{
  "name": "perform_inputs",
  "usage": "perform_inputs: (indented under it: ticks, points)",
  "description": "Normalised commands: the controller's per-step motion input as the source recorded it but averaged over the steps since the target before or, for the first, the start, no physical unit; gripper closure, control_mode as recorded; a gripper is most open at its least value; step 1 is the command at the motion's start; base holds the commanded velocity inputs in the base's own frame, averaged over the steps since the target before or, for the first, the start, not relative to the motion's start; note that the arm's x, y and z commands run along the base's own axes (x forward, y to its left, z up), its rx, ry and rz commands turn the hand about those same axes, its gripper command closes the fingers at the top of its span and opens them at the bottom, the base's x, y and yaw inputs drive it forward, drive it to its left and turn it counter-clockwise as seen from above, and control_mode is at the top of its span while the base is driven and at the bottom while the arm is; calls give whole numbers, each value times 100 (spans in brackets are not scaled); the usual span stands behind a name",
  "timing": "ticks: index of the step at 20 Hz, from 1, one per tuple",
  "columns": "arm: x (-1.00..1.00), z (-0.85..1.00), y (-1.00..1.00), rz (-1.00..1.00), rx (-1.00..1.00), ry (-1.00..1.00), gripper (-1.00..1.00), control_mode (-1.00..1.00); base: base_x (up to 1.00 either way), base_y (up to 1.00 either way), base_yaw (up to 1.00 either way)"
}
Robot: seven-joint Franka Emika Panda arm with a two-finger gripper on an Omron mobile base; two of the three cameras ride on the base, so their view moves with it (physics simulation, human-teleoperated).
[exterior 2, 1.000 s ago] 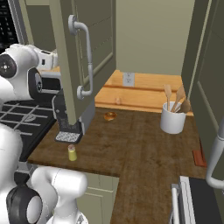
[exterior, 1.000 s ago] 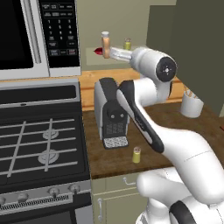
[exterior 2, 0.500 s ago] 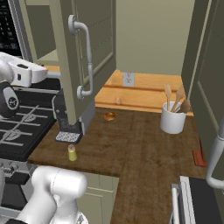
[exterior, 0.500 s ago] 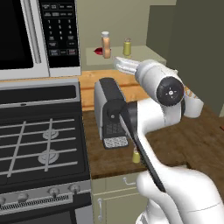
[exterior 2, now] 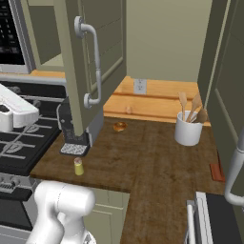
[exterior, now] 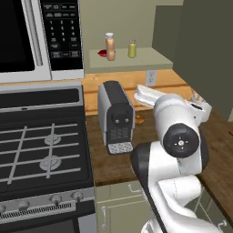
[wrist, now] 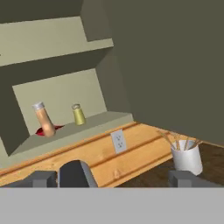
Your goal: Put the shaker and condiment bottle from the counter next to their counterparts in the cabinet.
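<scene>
On the pale shelf of the cabinet [exterior: 145, 57] the tan condiment bottle [exterior: 109, 47] stands upright, with the small red lumpy item [exterior: 103, 53] beside it and a yellow-green shaker [exterior: 132, 48] to its right. The hand view shows the same bottle [wrist: 43, 119] and shaker [wrist: 78, 114]. A second shaker [exterior 2: 78, 166] stands on the dark wooden counter [exterior 2: 143, 157] near its front edge. My gripper [wrist: 113, 178] is open and holds nothing. It hangs over the counter, below and well back from the shelf, with its fingertips [wrist: 41, 178] far apart.
A black coffee machine [exterior: 117, 116] stands against the backsplash beside the gas stove [exterior: 41, 145]. The open cabinet door [exterior 2: 71, 62] with its handle juts out over the counter. A white crock [exterior 2: 187, 128] of wooden utensils sits at the back right. The microwave [exterior: 32, 36] hangs at the left.
My gripper has drawn back and down from the cabinet shelf, leaving the condiment bottle standing there by the red item. The arm has swung low in front of the base.
</scene>
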Motion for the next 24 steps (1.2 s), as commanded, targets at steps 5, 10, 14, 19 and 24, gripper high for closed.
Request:
perform_inputs:
  ticks: [5,10,14,19,24]
  points:
    - [-65,-80,-17,-20,0,4,-100,-100,0,0,0]
    - [-17,-82,-1,-15,0,3,-100,-100,0,0,0]
    - [5,-87,-2,-4,0,-5,-100,-100,0,0,0]
    - [6,-100,-7,-17,-4,-7,-100,-100,0,0,0]
    - [2,-100,-21,-15,-2,-10,-100,-100,0,0,0]
